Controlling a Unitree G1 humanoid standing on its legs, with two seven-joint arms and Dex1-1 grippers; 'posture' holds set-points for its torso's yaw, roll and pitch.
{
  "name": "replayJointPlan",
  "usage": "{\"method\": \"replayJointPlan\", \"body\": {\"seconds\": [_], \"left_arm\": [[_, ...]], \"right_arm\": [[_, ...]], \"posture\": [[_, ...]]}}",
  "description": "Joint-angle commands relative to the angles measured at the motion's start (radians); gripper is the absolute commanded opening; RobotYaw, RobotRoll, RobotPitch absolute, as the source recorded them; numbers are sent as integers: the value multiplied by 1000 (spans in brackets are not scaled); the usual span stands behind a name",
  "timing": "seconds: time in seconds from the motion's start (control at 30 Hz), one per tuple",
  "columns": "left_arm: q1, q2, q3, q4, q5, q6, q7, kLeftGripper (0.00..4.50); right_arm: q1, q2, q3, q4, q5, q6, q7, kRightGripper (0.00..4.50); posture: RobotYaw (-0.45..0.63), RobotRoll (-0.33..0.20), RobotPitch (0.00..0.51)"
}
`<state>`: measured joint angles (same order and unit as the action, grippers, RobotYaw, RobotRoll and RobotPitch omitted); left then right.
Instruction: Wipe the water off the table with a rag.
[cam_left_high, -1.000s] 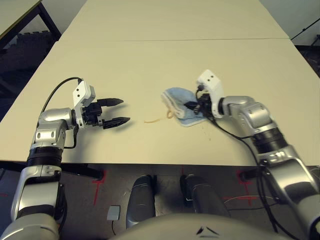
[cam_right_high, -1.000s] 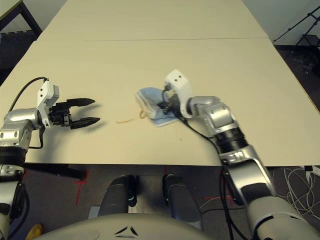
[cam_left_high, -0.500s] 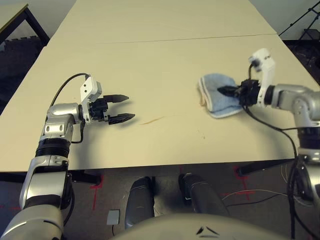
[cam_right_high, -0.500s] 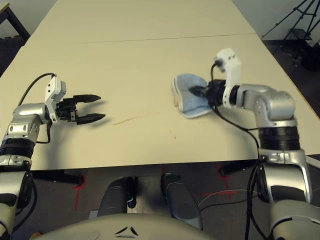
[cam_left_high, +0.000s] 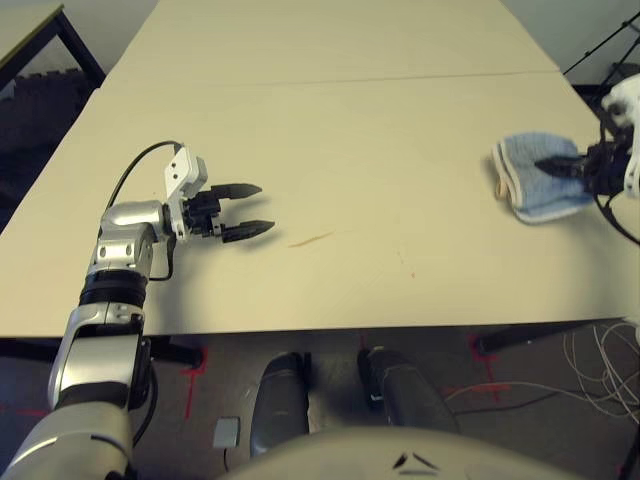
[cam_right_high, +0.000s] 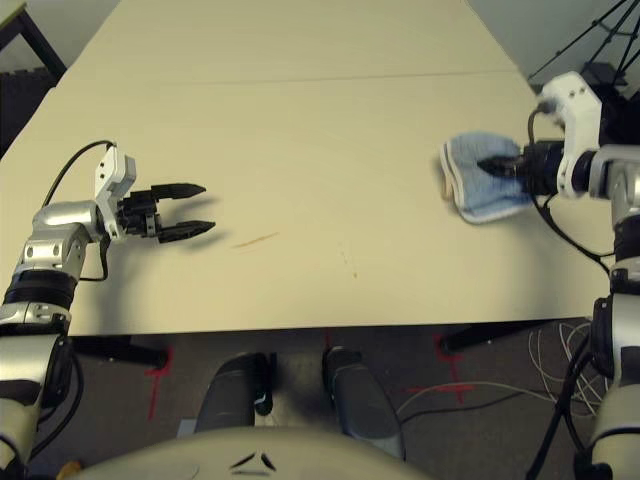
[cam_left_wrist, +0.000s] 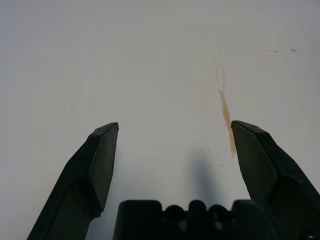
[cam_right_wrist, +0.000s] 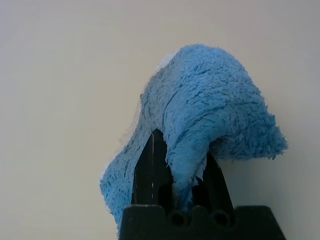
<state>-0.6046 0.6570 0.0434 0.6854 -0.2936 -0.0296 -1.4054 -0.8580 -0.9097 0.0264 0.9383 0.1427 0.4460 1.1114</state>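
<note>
Rag (cam_right_high: 487, 178) pinched in right claw (cam_right_high: 520, 168), toward table's (cam_right_high: 300, 130) right side, well off to the right of brownish streak (cam_right_high: 257, 241) and small droplets (cam_right_high: 354, 274); streak nearer left claw (cam_right_high: 212, 209), spread wide and empty; right claw likely to let go of rag next.

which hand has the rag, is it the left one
No, the right hand grips the rag between its fingers.

The beige table (cam_right_high: 300, 130) is spanning the frame, with orange-brown water (cam_right_high: 256, 241) streaking near centre and the blue rag (cam_right_high: 486, 178) held at right.
</note>
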Motion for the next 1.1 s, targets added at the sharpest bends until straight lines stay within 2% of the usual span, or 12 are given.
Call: {"method": "replayJointPlan", "body": {"seconds": [0.03, 0.17, 0.2, 0.23, 0.33, 0.53, 0.7, 0.83, 1.1], "left_arm": [[24, 20, 21, -12, -5, 2, 2, 4500], [33, 29, 32, -21, -2, 1, 12, 4500], [35, 30, 36, -26, -4, 1, 19, 4500], [38, 30, 43, -31, -7, 3, 28, 4500], [45, 22, 71, -47, -24, 9, 69, 4500], [46, -18, 171, -74, -60, 10, 250, 4500], [45, -67, 288, -97, -89, 1, 493, 4500], [48, -89, 352, -81, -68, -43, 683, 4500], [30, -74, 379, 29, 7, -151, 922, 4500]], "right_arm": [[-18, 46, 7, 83, -36, -69, -4, 51], [-21, 81, 1, 150, -81, -146, -92, 51], [-22, 85, -3, 163, -90, -169, -118, 794], [-25, 88, -11, 173, -94, -188, -142, 1005], [-41, 85, -52, 188, -85, -250, -211, 2071], [-57, 75, -167, 168, -28, -369, -309, 4475], [-25, 106, -316, 145, 81, -478, -358, 4475], [20, 151, -403, 124, 150, -570, -376, 4475], [135, 246, -443, 26, 209, -646, -366, 4475]], "posture": [[-208, 0, 118], [-197, 0, 119], [-195, 0, 120], [-194, 0, 121], [-190, 0, 126], [-181, 0, 136], [-166, 0, 144], [-151, 0, 153], [-138, 0, 163]]}}
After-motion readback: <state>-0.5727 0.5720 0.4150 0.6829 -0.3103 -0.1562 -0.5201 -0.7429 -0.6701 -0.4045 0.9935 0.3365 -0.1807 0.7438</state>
